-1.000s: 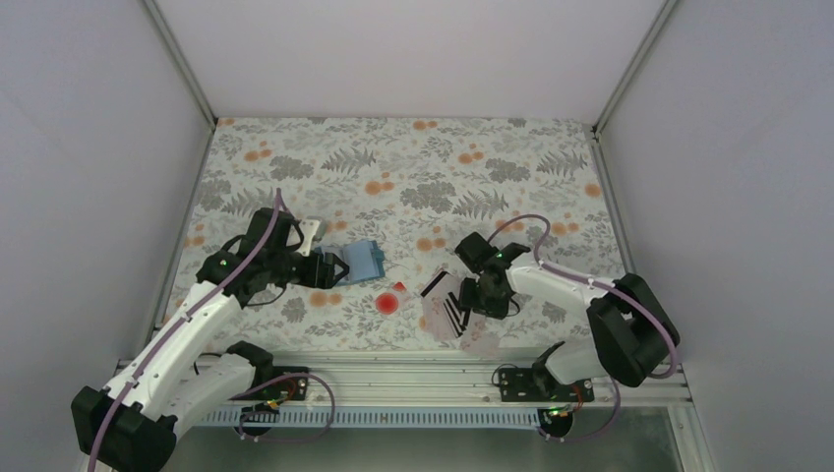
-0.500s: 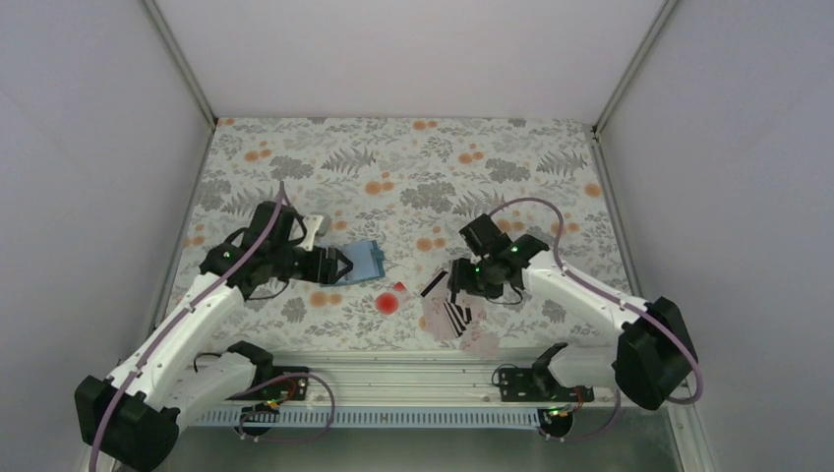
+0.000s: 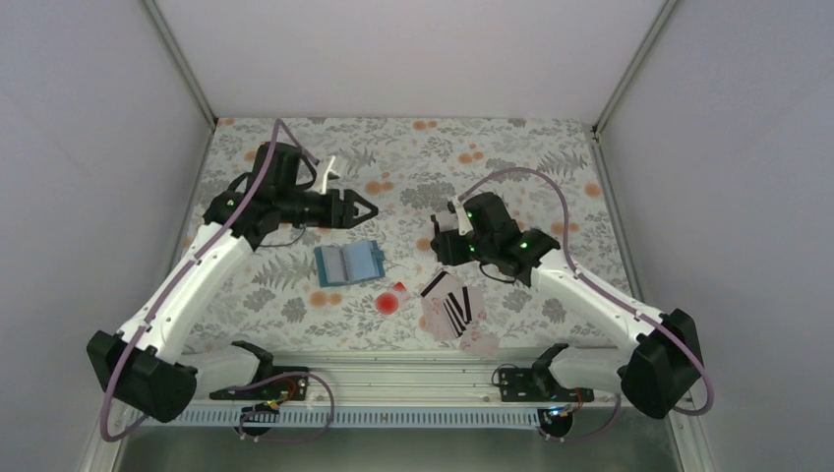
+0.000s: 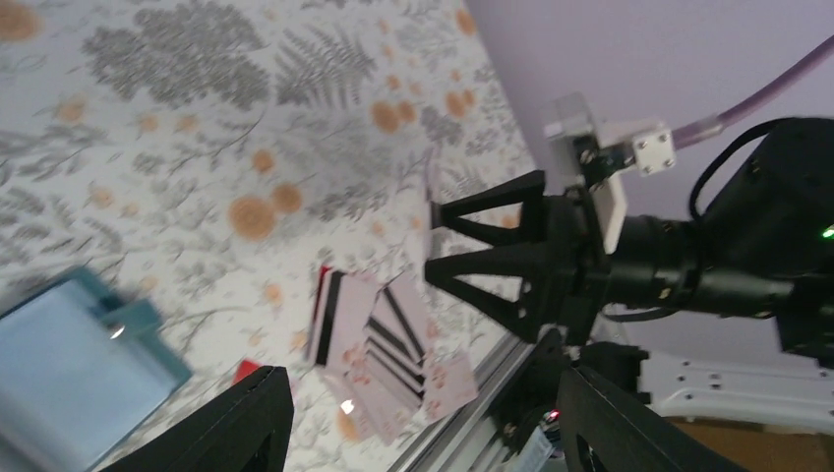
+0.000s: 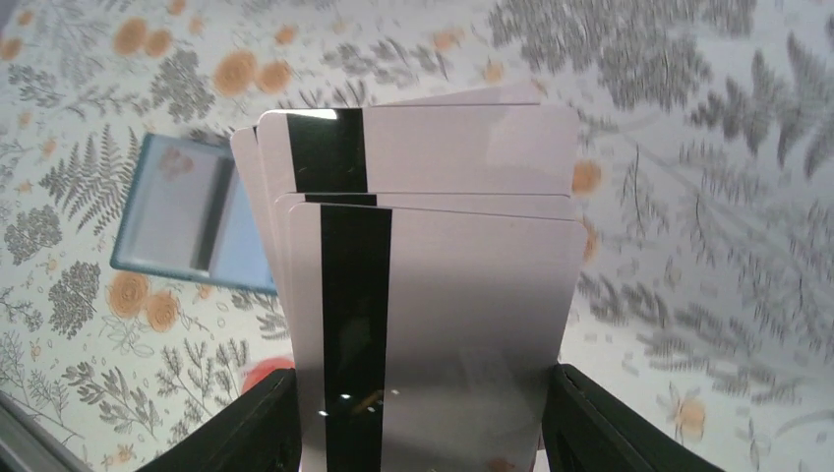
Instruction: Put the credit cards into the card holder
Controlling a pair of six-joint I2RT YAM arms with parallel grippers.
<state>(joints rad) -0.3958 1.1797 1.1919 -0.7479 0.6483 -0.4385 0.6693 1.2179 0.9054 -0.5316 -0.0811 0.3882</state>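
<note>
The blue card holder (image 3: 349, 263) lies open and flat on the flowered table, also seen in the left wrist view (image 4: 69, 364) and the right wrist view (image 5: 192, 216). My left gripper (image 3: 369, 209) hovers behind it, open and empty (image 4: 423, 423). My right gripper (image 3: 436, 244) is raised to the right of the holder. It is shut on several pale credit cards (image 5: 443, 295) with black stripes, which fill the gap between its fingers (image 5: 423, 423). More credit cards (image 3: 447, 305) lie fanned on the table near the front edge (image 4: 379, 344), one with a red edge (image 4: 323, 295).
A round red spot (image 3: 390, 302) marks the cloth between the holder and the fanned cards. The metal rail (image 3: 413, 369) at the table's front edge runs just below the cards. Grey walls enclose the left, back and right.
My left gripper was already open above the card holder, rose and drew back; the holder now lies open. My right gripper lifted away from the fanned cards, up and to the left, with cards in it.
</note>
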